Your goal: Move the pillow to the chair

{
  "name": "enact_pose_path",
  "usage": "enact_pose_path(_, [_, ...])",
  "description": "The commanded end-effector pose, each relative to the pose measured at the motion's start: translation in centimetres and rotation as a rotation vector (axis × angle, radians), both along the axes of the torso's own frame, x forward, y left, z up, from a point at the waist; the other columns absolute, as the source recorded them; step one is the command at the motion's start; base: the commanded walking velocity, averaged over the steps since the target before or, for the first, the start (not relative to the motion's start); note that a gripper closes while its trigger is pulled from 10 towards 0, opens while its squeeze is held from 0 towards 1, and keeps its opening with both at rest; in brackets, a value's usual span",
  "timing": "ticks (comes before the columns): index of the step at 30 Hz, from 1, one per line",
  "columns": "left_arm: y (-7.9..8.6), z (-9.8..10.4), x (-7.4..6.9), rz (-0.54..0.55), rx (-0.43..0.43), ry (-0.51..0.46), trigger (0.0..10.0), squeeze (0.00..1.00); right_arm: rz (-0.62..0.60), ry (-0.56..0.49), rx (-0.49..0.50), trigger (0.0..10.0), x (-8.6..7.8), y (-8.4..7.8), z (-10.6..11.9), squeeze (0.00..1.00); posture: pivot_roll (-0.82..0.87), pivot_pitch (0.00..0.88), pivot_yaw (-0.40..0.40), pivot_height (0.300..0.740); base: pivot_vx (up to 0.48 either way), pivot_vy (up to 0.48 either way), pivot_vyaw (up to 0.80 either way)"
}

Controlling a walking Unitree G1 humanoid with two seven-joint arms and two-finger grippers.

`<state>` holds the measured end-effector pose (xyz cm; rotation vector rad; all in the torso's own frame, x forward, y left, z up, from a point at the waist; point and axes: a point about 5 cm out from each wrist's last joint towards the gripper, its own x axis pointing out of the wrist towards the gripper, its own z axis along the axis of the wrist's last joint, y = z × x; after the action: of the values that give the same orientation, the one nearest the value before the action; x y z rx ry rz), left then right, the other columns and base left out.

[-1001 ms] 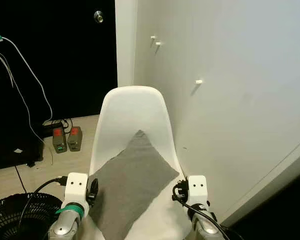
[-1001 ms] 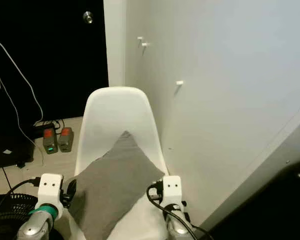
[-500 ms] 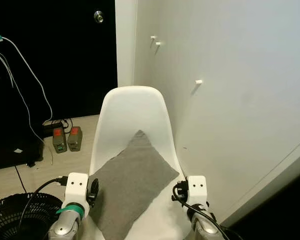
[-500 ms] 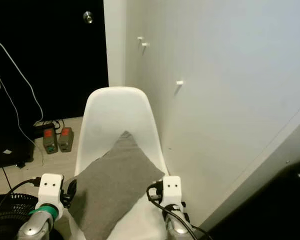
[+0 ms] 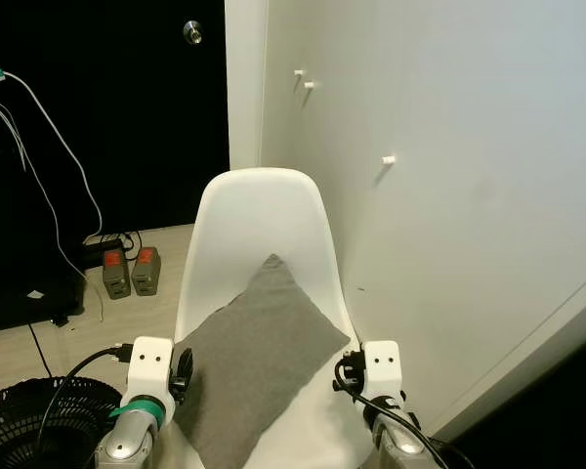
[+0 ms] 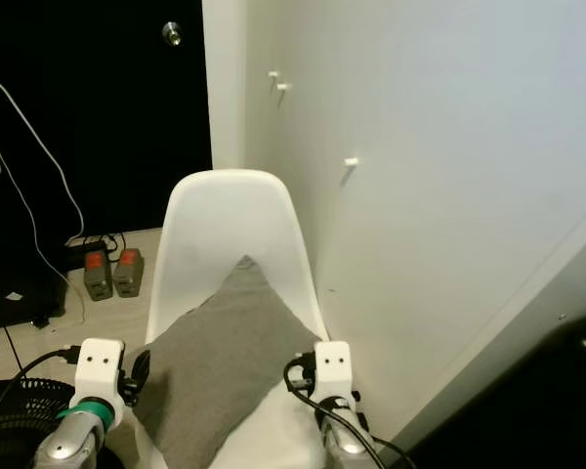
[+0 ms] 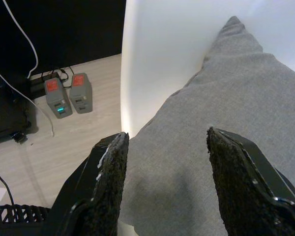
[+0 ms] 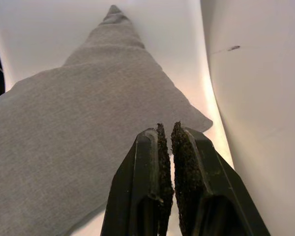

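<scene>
1. The left pincer (image 7: 164, 182) has its two black fingers spread wide apart, holding nothing; it hangs over the near left part of the soft grey fabric pillow (image 5: 254, 363), and I cannot tell whether the fingertips touch the cloth.
2. The right pincer (image 8: 166, 169) has its two rough-padded black fingers pressed nearly together, only a thin slit between them, with nothing gripped; it sits above the pillow's near right edge, close to the right corner.
3. In the head views the white wrist blocks of the two arms flank the pillow, the left arm (image 5: 148, 366) at its near left side and the right arm (image 5: 382, 366) at its near right side.
4. The one grey pillow lies on the seat of the one white moulded plastic chair (image 5: 259, 210), turned like a diamond, its far corner resting up against the chair's backrest.
5. The chair stands against a plain white wall (image 5: 469, 147) on the right, which carries three small white pegs (image 5: 388, 159).
6. Left of the chair, on the pale wooden floor (image 5: 73, 337), stand two small grey boxes with red tops (image 5: 131, 272), side by side.
7. White cables (image 5: 49, 176) hang in front of a dark opening on the far left, and one round black mesh basket (image 5: 29, 420) sits at the near left.
</scene>
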<state>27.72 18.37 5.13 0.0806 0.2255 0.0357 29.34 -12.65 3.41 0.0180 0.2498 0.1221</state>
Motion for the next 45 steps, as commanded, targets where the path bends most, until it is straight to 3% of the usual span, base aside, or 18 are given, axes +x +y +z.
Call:
enact_pose_path(1, [-0.13,-0.6,-0.25,-0.003,0.006,0.029,10.0,0.0,0.01,0.019,-0.006,10.0,-0.17,0.1,-0.36,0.0,-0.03,0.038,0.006,0.74,0.0,0.0,0.0])
enact_pose_path(7, [-0.19,-0.63,-0.26,-0.007,0.009,0.029,10.0,0.0,0.048,0.0,-0.058,10.0,-0.18,0.34,-0.28,0.0,-0.03,0.033,0.002,0.74,0.0,0.0,0.4])
enact_pose_path(45, [-0.2,-0.34,-0.12,-0.017,0.026,0.021,10.0,0.0,0.045,0.002,-0.039,10.0,-0.17,0.58,-0.28,0.0,-0.03,0.047,0.008,0.74,0.0,0.0,0.8])
